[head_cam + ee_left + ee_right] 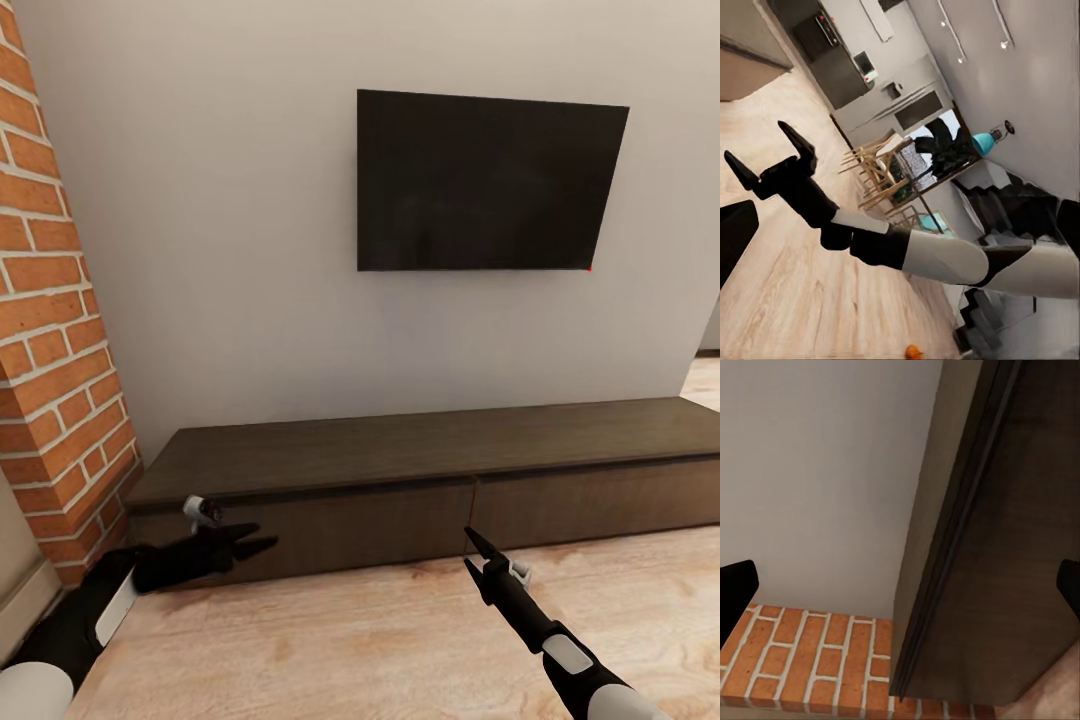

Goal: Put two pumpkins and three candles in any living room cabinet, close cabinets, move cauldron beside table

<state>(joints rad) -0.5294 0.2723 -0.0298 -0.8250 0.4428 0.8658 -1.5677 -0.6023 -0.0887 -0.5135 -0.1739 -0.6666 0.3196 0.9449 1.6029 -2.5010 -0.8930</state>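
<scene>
Your right gripper point(473, 552) hangs with jaws spread, empty, just before the cabinet's point(420, 455) right drawer front. Your left gripper point(258, 540) is likewise open and empty, by the left drawer. Both drawers shut. Cabinet sits against the wall below the TV point(488, 182), brick column point(55, 330) at its left end. A pumpkin point(913, 350) lies on the floor point(380, 640), seen from the left wrist.

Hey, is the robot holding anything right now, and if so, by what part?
Nothing is held. The left pincer and the right pincer are both open and empty, poised in front of the closed cabinet.
</scene>
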